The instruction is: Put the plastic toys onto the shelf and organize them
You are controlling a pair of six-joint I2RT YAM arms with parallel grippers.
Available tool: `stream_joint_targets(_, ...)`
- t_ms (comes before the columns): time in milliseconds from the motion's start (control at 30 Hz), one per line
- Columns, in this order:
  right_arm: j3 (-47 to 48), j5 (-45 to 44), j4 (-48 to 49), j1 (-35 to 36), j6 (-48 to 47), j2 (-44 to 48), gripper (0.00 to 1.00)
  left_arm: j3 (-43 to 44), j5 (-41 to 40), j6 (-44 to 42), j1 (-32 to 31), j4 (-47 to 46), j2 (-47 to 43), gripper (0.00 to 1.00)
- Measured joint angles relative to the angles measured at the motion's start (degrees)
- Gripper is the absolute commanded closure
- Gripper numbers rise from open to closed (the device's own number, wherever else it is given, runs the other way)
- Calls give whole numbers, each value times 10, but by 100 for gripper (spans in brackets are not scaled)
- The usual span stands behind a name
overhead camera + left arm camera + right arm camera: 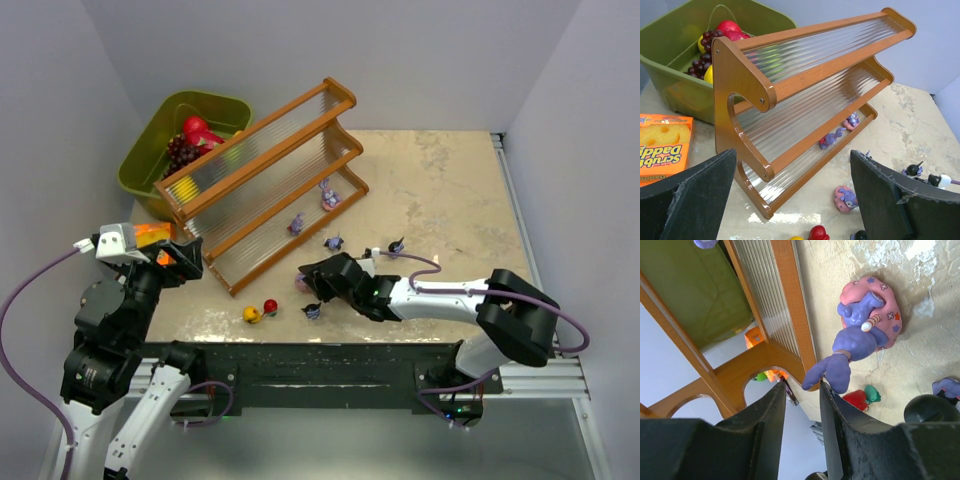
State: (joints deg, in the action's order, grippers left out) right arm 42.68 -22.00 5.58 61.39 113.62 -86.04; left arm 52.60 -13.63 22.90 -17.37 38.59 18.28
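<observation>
right jaws narrow gap, gripping nothing, pink-purple bunny toy (867, 315) on surface (920, 270) just off tips, left jaws wide open, empty

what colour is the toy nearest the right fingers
The toy is purple, on a pink patch with stars and flowers; clearest in the right wrist view.

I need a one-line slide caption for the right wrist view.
Right gripper, jaws narrowly apart and empty, close to a purple-and-pink toy lying on the table beside the shelf.
</observation>
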Motion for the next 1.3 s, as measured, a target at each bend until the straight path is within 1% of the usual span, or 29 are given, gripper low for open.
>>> stream_joint_targets(267,0,-10,1,0,0,-3,62,0,-2,0,0,1,0,0)
stream_joint_targets(367,5,-10,-6,0,0,-8,65,0,-2,0,0,1,0,0)
stream_joint_targets(400,9,-10,-11,0,1,-9,68,0,-2,0,0,1,0,0)
stream_joint_targets(467,14,-10,-22,0,1,-10,71,0,-2,0,0,1,0,0)
stream_joint_targets(600,25,-10,-54,0,3,-10,85,0,-2,-1,0,1,0,0)
stream_joint_targets(667,29,-11,-63,0,4,-10,90,0,-3,-1,0,1,0,0)
stream_joint_targets(733,31,-11,-71,0,4,-10,100,0,-3,-1,0,1,0,0)
stream_joint_targets(933,40,-18,-89,0,1,-10,100,0,-3,-2,0,1,0,0)
stream_joint_targets(1300,86,-30,-117,0,-86,3,100,0,-10,-2,0,1,0,0)
